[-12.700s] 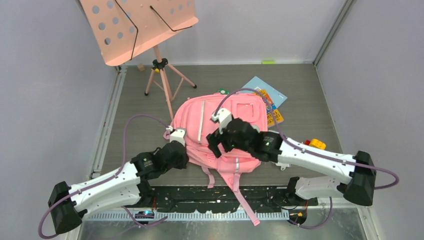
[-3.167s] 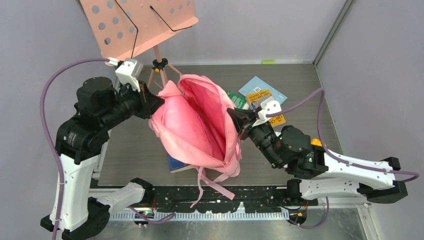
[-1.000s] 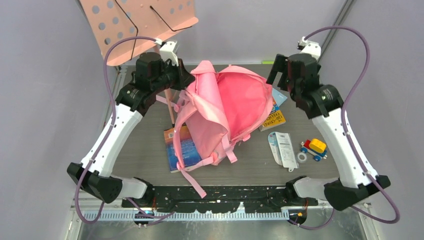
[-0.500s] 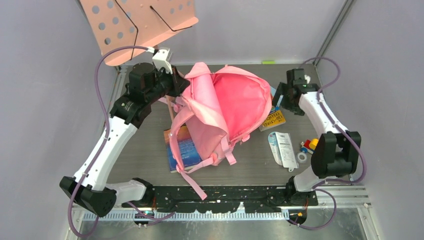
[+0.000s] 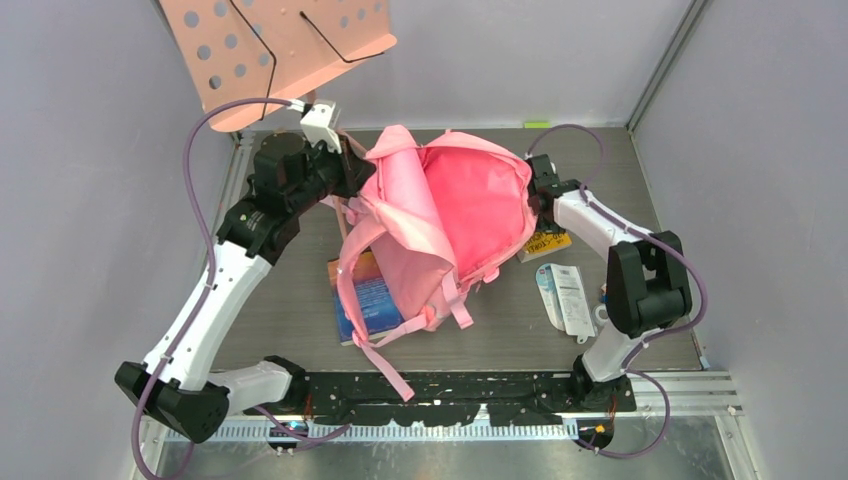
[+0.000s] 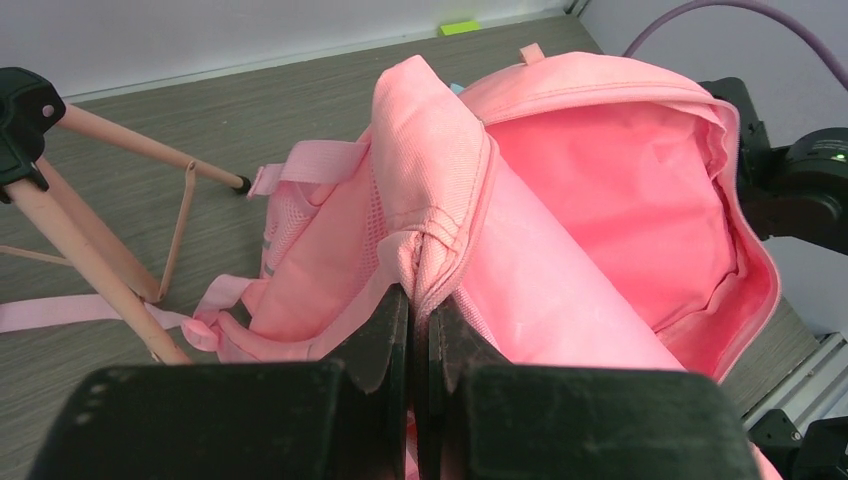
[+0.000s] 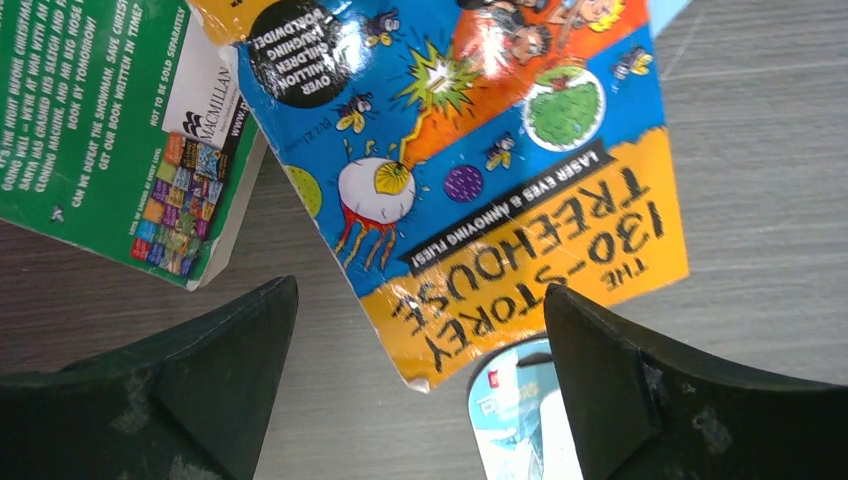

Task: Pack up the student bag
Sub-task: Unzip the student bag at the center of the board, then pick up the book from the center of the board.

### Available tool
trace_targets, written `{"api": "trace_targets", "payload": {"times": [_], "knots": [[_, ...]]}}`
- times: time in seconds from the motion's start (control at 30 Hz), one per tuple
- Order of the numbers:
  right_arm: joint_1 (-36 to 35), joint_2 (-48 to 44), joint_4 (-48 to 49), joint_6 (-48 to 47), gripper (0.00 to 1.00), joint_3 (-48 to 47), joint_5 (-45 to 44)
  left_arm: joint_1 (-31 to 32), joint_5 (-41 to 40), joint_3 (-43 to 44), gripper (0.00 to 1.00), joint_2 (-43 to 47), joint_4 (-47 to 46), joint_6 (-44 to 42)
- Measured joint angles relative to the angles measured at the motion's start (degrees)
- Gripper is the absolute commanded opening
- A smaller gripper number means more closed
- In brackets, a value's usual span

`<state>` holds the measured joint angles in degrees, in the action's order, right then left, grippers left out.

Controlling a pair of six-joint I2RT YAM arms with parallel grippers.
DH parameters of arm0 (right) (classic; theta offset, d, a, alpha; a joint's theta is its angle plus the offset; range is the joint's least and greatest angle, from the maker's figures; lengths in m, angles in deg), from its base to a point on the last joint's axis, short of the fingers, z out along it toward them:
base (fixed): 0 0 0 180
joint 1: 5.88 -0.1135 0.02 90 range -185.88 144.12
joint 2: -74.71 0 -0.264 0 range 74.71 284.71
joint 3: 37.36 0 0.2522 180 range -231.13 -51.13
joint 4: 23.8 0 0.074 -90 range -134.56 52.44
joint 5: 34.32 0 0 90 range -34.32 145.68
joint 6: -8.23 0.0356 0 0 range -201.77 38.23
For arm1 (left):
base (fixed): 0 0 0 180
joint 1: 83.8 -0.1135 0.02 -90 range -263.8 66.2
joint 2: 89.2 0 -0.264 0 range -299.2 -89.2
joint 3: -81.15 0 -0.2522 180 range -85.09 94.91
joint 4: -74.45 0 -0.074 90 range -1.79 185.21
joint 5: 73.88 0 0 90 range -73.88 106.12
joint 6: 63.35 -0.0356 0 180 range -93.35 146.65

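Directly beneath the wide-open, empty jaws of the right gripper (image 7: 420, 290) lies the treehouse book (image 7: 500, 150), long axis slanting across their gap, while the left gripper (image 6: 418, 300), pinched on the rim of the student bag (image 6: 600, 200), holds its mouth open nearby.

A salmon-pink perforated music stand (image 5: 280, 50) stands on its tripod (image 6: 90, 250) at the far left of the grey table (image 5: 290, 290). The book "The 130-Storey Treehouse" (image 7: 480, 200) lies flat, touching a green book (image 7: 110, 130). A white-blue package (image 5: 566, 298) lies near them. A blue book (image 5: 372, 298) lies further left, partly hidden.
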<state>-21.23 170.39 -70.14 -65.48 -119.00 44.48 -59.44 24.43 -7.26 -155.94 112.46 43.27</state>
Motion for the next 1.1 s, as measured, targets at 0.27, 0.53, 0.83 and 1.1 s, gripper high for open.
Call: {"api": "trace_targets", "payload": {"times": [0.27, 0.53, 0.83, 1.1], "knots": [[-2.73, 9.29, 0.72, -4.09, 1.00, -4.76, -3.08, -0.04, -0.74, -0.24, 0.00, 0.46, 0.00, -0.70], [-6.99, 16.46, -0.09, -8.00, 0.99, -11.26, -14.47, -0.55, -2.10, -0.35, 0.00, 0.48, 0.33, -1.14], [-9.35, 19.02, 1.05, -10.43, 0.97, -11.85, -22.51, -0.55, -2.34, -0.52, 0.00, 0.48, 0.81, -1.90], [-9.73, 20.41, 3.48, -11.58, 0.69, -12.20, -25.83, -0.55, -2.32, -0.74, 0.00, 0.48, 0.85, -1.92]]}}
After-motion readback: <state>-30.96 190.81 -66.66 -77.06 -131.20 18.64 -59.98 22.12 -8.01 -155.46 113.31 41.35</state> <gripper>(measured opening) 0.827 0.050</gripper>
